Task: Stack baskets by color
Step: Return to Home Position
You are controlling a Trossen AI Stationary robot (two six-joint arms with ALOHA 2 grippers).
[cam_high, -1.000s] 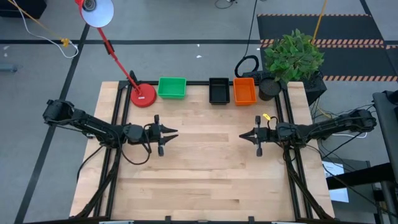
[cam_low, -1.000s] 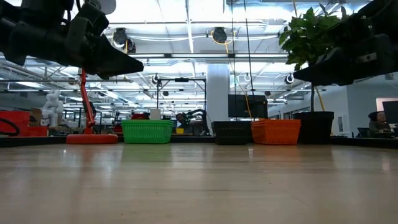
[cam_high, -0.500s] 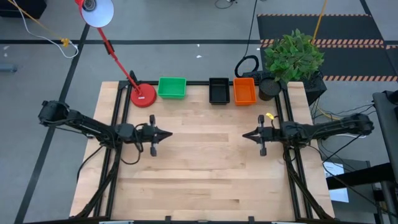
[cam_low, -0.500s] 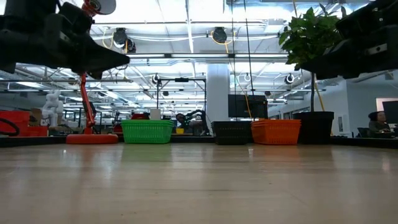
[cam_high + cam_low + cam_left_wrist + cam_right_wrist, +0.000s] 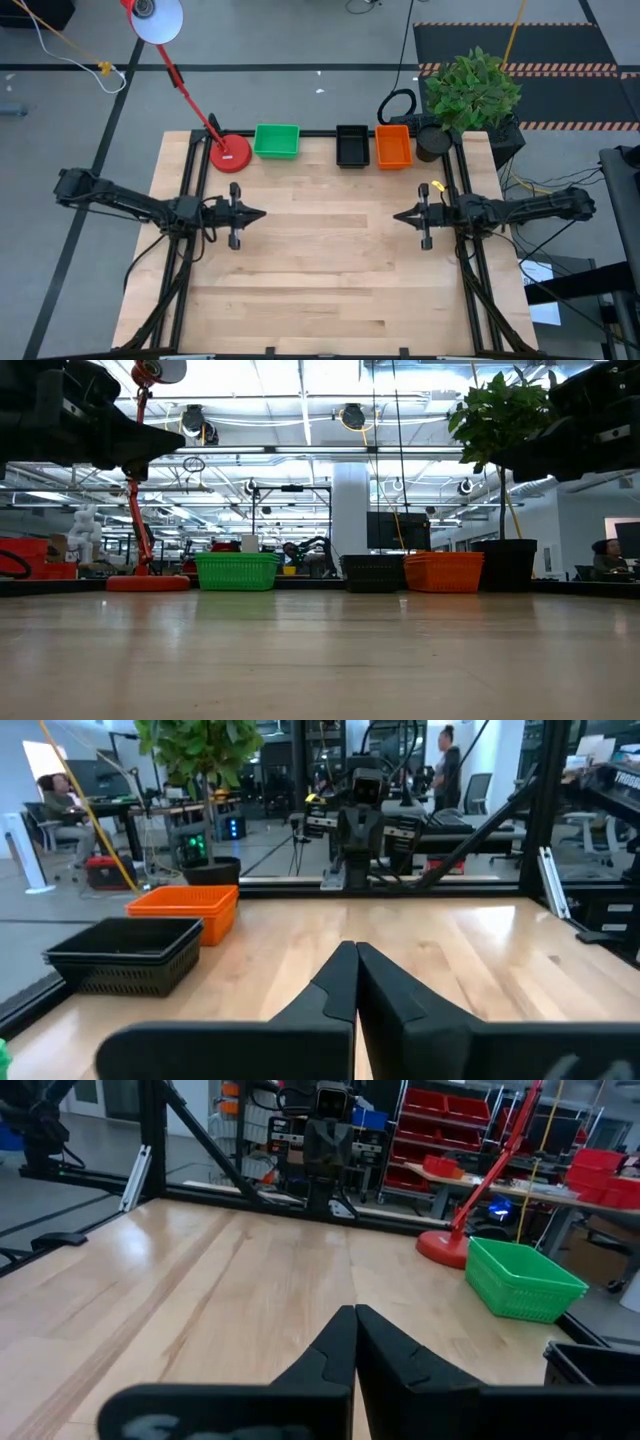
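Observation:
Three baskets stand in a row along the table's far edge, each resting on its base: a green basket (image 5: 277, 141) (image 5: 522, 1279), a black basket (image 5: 351, 146) (image 5: 125, 953) and an orange basket (image 5: 393, 147) (image 5: 185, 910). Each looks like a stack of several nested ones. My left gripper (image 5: 262, 213) (image 5: 356, 951) hovers shut and level at the table's left side, pointing right. My right gripper (image 5: 395, 217) (image 5: 354, 1313) hovers shut and level at the table's right side, pointing left. Neither holds anything.
A red lamp base (image 5: 230, 153) sits at the far left beside the green basket, its arm slanting up and left. A dark plant pot (image 5: 433, 142) with a leafy plant (image 5: 472, 90) stands at the far right corner. Bare wood (image 5: 330, 260) lies between the arms.
My left gripper has shut its fingers and drawn back toward the table's left edge, staying level. My right gripper has drawn back a little toward the right edge, still shut. The baskets have not moved.

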